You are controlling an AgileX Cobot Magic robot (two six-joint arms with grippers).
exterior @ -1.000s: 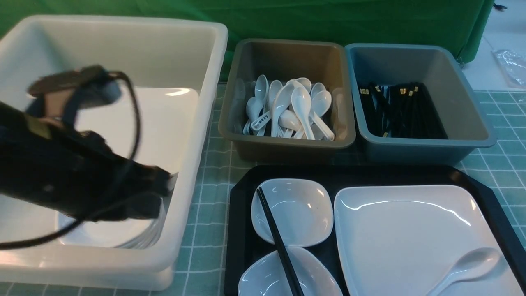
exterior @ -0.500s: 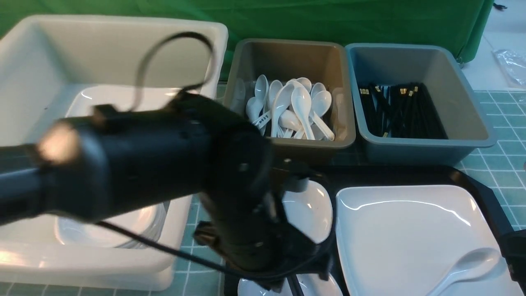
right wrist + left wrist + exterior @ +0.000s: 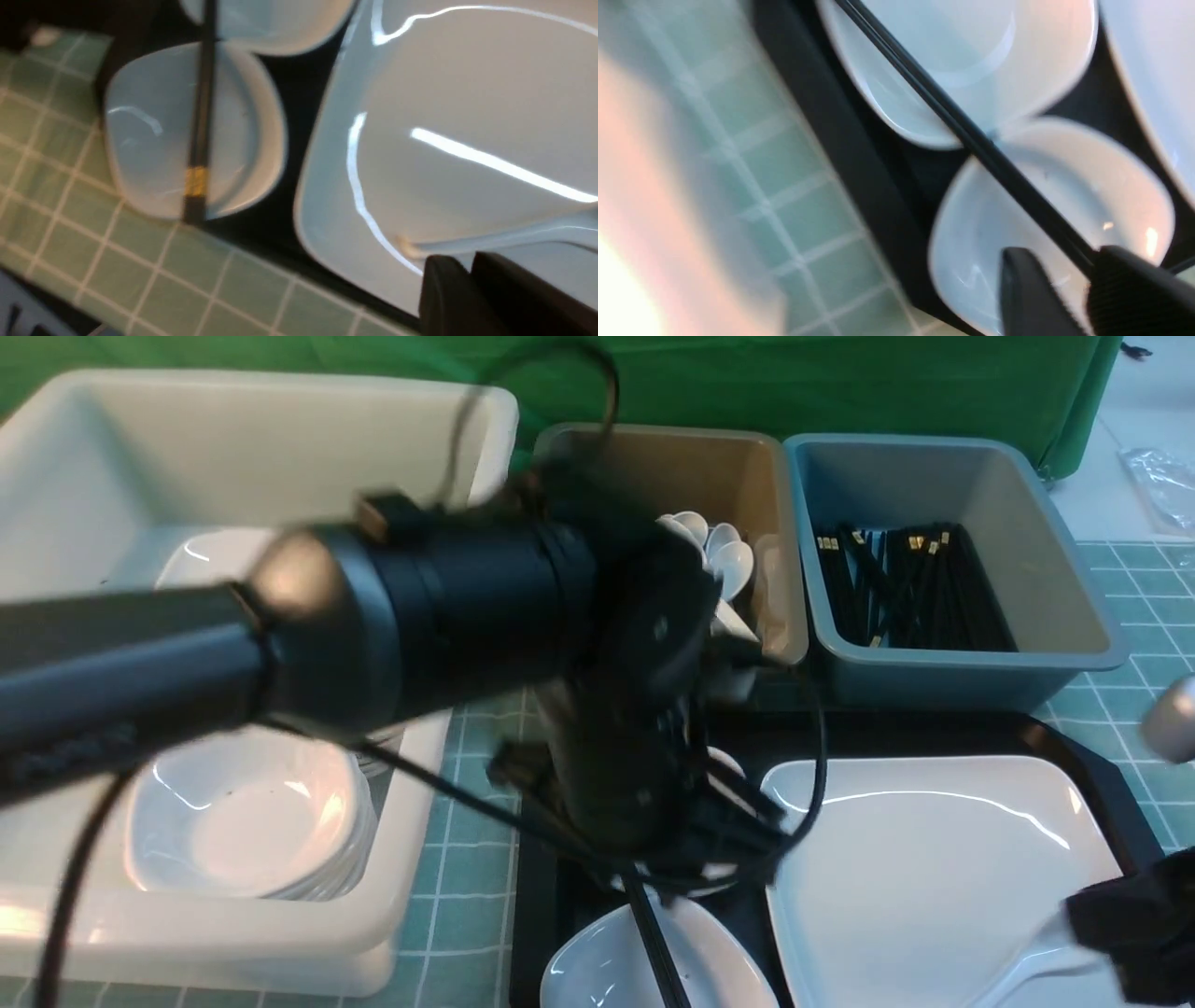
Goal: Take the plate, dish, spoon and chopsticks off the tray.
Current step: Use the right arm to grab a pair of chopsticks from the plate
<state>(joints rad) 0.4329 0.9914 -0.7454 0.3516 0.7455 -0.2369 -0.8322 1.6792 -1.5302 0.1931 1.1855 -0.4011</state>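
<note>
Chopsticks (image 3: 971,135) on the tray (image 3: 840,154) reach between the left hand's (image 3: 1062,261) parted fingers (image 3: 1027,298).

Tray (image 3: 934,733): black. Plate (image 3: 934,877), dishes (image 3: 597,975), spoon (image 3: 490,235): glossy white. Chopsticks (image 3: 202,107): black with gold band. Desk cloth (image 3: 467,859): green with white grid. White tub (image 3: 280,411), brown tub (image 3: 747,467), blue tub (image 3: 934,476). Backdrop (image 3: 747,383): green.

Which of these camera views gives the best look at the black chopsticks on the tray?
The left wrist view: the chopsticks show as one long stretch, slightly blurred. The right wrist view shows a shorter piece, with a gold band near the end. In the front view the left arm hides all but a short bit.
</note>
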